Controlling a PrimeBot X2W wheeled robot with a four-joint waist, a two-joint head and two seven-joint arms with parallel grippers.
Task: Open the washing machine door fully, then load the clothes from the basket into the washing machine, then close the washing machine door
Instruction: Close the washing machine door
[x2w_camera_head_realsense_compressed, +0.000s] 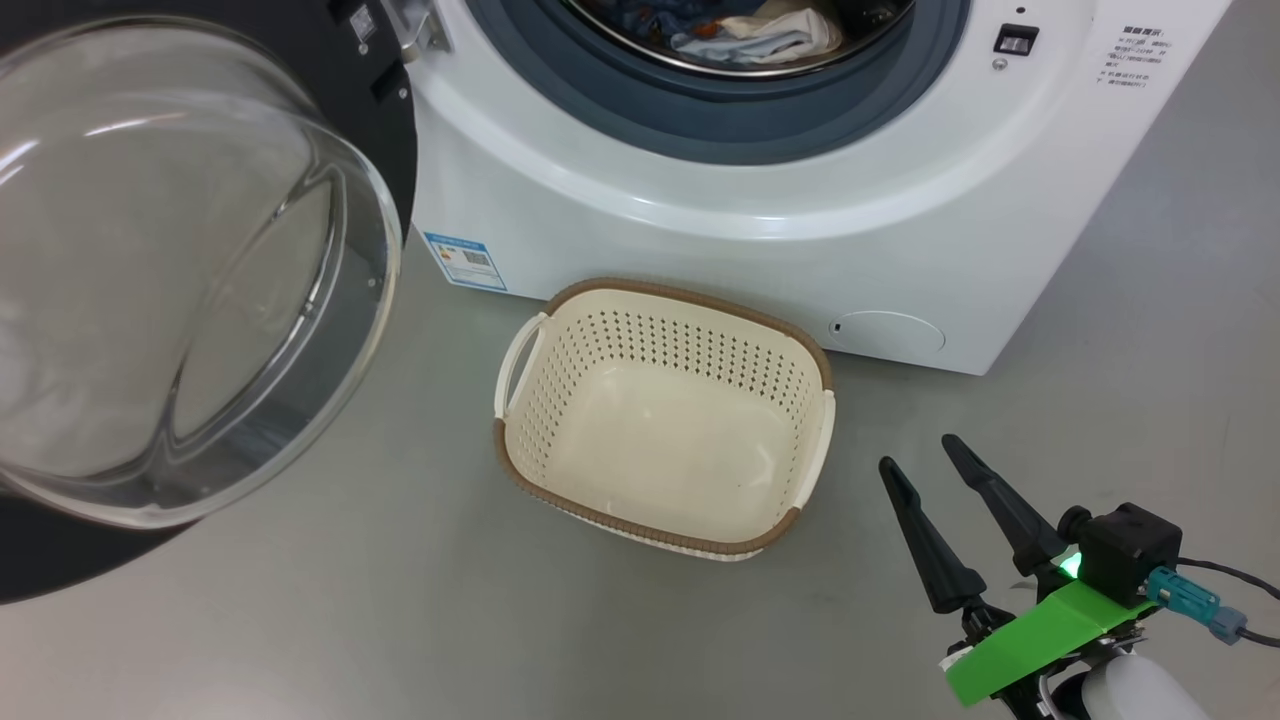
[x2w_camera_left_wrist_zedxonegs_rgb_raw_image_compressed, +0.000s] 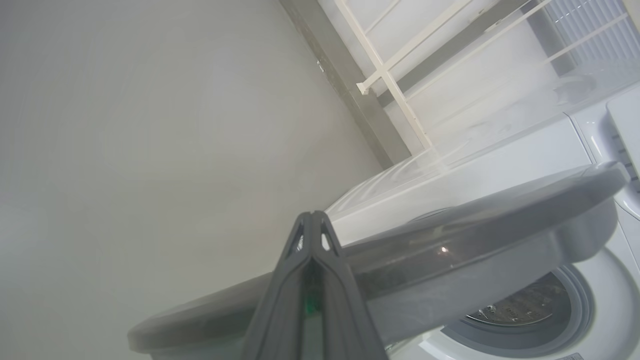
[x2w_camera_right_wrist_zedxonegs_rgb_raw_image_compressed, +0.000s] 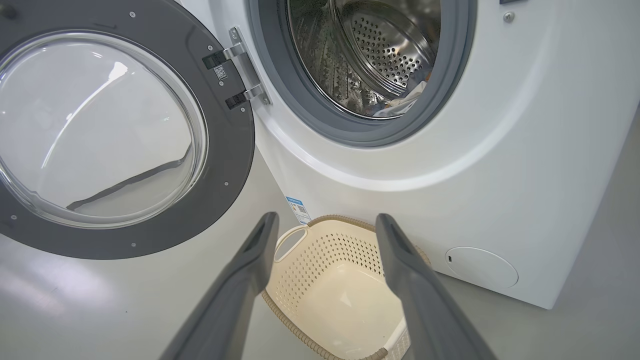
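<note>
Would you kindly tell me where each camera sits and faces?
Head view: on the head, facing down at the basket before the washing machine; open right tool lower right.
Left wrist view: on that wrist, facing along the shut left tool past the washing machine door.
Right wrist view: on that wrist, right tool framing basket and drum.
Head and right wrist views share the basket.
</note>
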